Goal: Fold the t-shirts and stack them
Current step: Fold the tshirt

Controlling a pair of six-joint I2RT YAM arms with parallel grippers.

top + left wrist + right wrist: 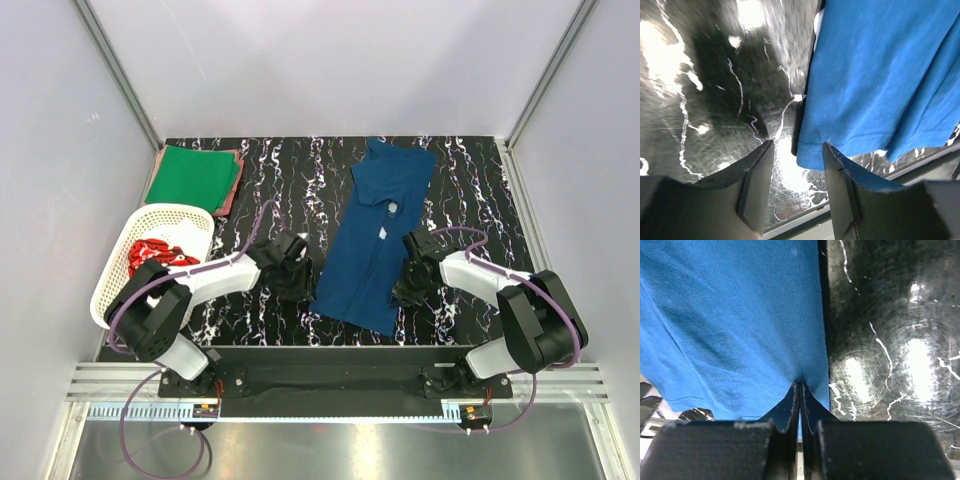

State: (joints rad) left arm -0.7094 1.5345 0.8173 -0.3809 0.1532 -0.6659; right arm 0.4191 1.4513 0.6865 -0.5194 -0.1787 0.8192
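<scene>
The blue t-shirt [372, 240] is lying flat on the black counter [290, 170], between the 2 arms. The right gripper [800, 390] is pinching its near right edge, jaws closed on the cloth. The left gripper [797, 150] is standing open, with the shirt's near left corner between its fingers but not clamped. The green t-shirt [193, 175] is resting folded on the reddish-pink t-shirt [234, 190] at the far left. The red t-shirt [155, 255] is sitting in the white basket [190, 220].

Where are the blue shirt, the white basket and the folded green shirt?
blue shirt [362, 258], top view, middle of its body.
white basket [190, 225], top view, far lattice wall.
green shirt [192, 175], top view, centre of folded top.
</scene>
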